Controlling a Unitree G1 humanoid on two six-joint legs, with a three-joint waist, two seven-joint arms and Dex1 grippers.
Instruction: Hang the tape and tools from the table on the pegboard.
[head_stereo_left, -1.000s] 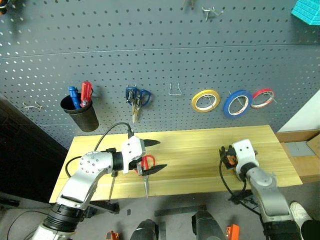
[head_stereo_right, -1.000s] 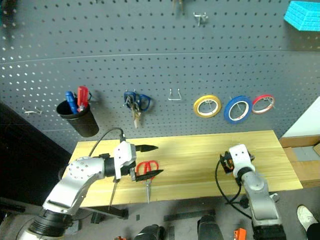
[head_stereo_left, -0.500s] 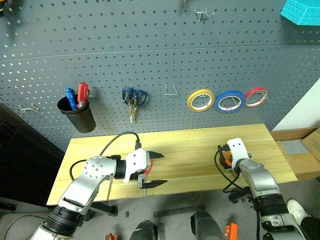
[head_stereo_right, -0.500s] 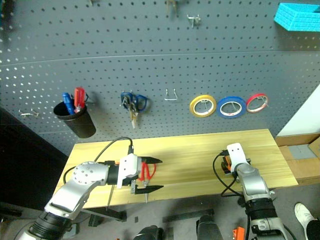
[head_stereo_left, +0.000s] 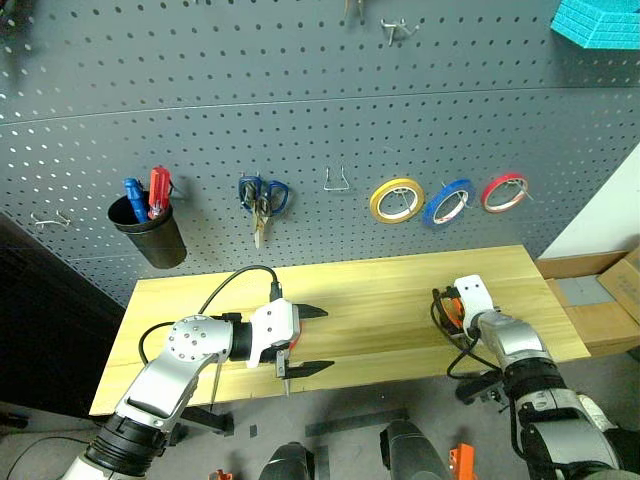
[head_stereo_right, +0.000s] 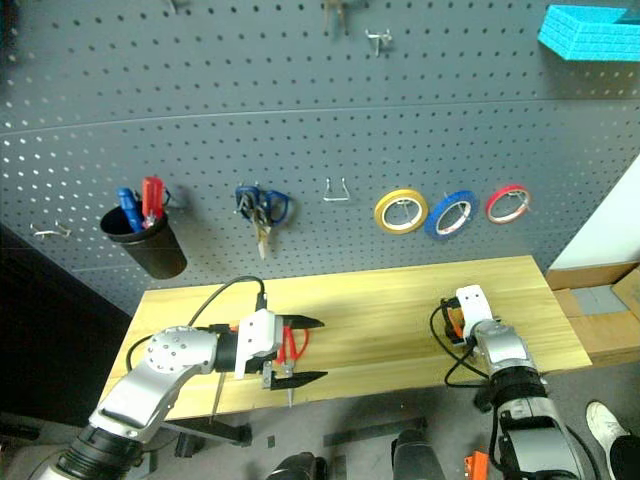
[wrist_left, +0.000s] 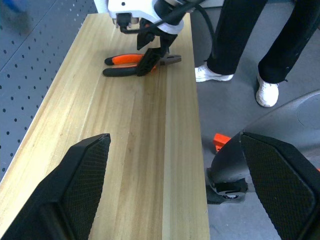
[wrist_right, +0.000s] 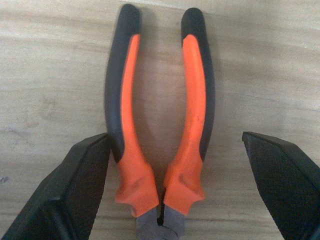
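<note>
Pliers (wrist_right: 159, 130): flat on the table (head_stereo_left: 400, 300), straddled by the released right pincer (wrist_right: 175, 200). Left pincer (head_stereo_left: 308, 340) released above red-handled scissors (head_stereo_right: 292, 345). Risk: handles could be pushed aside if closure is off-centre.

Even, fairly bright indoor light from above. Pegboard (head_stereo_left: 300, 90) lit unevenly: paler band across middle, darker toward left edge. Table (head_stereo_left: 400, 300) well lit, soft short shadows under left gripper (head_stereo_left: 305, 340). Head views sharp, slight bowing at edges. Left wrist view: black fingers (wrist_left: 75, 185) near lens soft. Right wrist view: pliers (wrist_right: 157, 125) crisp, faint shadow beside handles.
</note>
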